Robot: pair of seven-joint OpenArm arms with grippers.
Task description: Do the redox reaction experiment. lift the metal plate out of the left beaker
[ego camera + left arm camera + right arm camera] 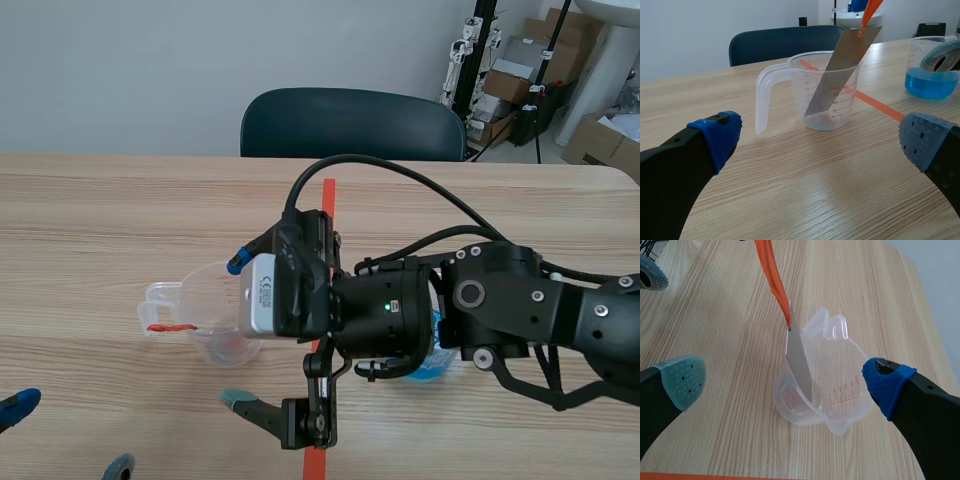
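Metal plate: the metal plate point(799, 357) stands tilted inside the left beaker point(825, 390), its lower end on the beaker floor and its upper part leaning on the rim, clear of the top
Strap: an orange strap point(772, 275) is fixed to the plate's top corner and runs up and away from it
Right gripper: the right gripper point(785, 382) hangs above the beaker with its fingers spread wide; the plate sits in the gap between the two pads, touching neither
Right arm: it comes in from the right and reaches past the middle of the table point(100, 220), hiding only the right edge of the beaker in the scene view
Left gripper: the left gripper point(822, 140) is low at the near table edge, fingers wide apart and holding nothing, with the beaker ahead of it and its handle turned toward the blue-padded finger
Nearby: a blue-liquid beaker point(932, 75) stands well to the side of the clear one, across the orange tape line point(880, 106); in the scene view it lies under the right arm
Far side: a dark chair point(350, 120) at the far edge, boxes point(520, 80) behind it
Open room: bare wood surrounds the left beaker on all sides, and nothing stands over the plate but the right gripper
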